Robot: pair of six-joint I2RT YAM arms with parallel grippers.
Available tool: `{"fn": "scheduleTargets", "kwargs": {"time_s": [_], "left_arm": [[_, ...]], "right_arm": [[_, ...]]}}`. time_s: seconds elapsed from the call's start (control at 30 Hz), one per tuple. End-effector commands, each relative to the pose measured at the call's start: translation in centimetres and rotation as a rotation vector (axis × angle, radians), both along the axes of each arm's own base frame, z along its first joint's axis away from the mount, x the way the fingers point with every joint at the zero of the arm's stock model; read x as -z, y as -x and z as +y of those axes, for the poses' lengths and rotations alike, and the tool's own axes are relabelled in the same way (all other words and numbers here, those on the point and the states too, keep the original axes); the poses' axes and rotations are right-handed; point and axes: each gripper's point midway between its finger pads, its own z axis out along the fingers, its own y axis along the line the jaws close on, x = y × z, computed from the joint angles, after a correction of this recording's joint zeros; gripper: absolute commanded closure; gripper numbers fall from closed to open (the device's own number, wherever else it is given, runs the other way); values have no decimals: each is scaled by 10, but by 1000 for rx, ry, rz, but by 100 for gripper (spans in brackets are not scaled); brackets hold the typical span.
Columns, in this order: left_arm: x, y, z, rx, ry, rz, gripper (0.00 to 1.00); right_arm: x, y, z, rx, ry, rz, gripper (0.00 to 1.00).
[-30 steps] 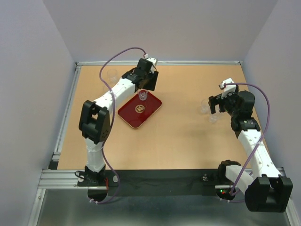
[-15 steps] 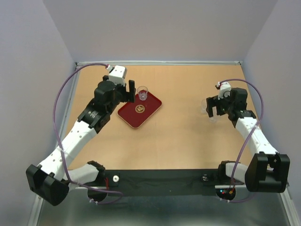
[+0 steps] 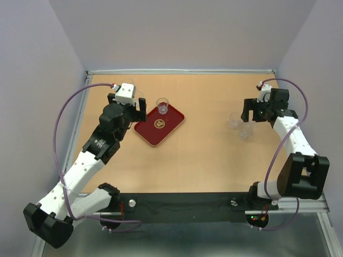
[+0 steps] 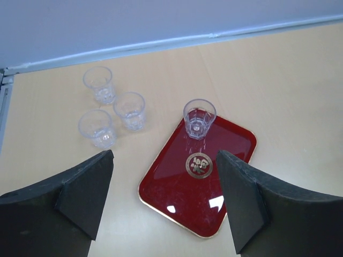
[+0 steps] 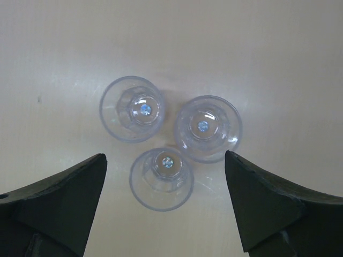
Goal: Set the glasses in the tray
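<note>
Left pincer (image 4: 164,160) wide, empty, beside tray (image 4: 177,198); right pincer (image 5: 164,157) wide, downward over three glasses (image 5: 144,110)

Your left gripper (image 4: 165,154) hangs tilted forward, jaws spread wide, holding nothing; your right gripper (image 5: 165,155) points down at a slant, jaws equally wide.

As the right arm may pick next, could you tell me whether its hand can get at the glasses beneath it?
Probably yes: the right hand hangs open over the three glasses, with nothing above them. They stand packed close together, though, so a finger may nudge a neighbour on the way down.
</note>
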Motion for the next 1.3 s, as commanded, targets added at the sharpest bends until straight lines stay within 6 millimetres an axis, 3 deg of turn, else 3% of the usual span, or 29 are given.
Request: {"fn": "scheduleTargets", "kwargs": {"time_s": [0.0, 0.13, 0.17, 0.37, 0.5, 0.83, 0.93, 1.17, 1.27], "left_arm": [[-15, -3, 3, -14, 21, -65, 11], [-15, -3, 2, -13, 22, -63, 11], [-17, -2, 2, -13, 24, -68, 11], [-18, 0, 9, -39, 17, -80, 12], [-20, 0, 14, -61, 10, -89, 12], [-20, 0, 10, -40, 12, -91, 12], [-22, 1, 10, -37, 16, -95, 12], [-23, 2, 12, -45, 20, -100, 12], [-24, 2, 13, -49, 21, -103, 12]], "right_arm": [[-15, -10, -21, 108, -43, -9, 9], [-8, -14, -35, 155, -62, 16, 20], [-3, -15, -42, 171, -72, 28, 29], [16, -22, -62, 200, -97, 73, 50], [23, -29, -71, 212, -95, 84, 54], [45, -34, -68, 201, -131, 123, 61], [51, -34, -70, 200, -123, 132, 67], [52, -38, -78, 217, -85, 118, 96], [43, -42, -86, 239, -48, 82, 100]]}}
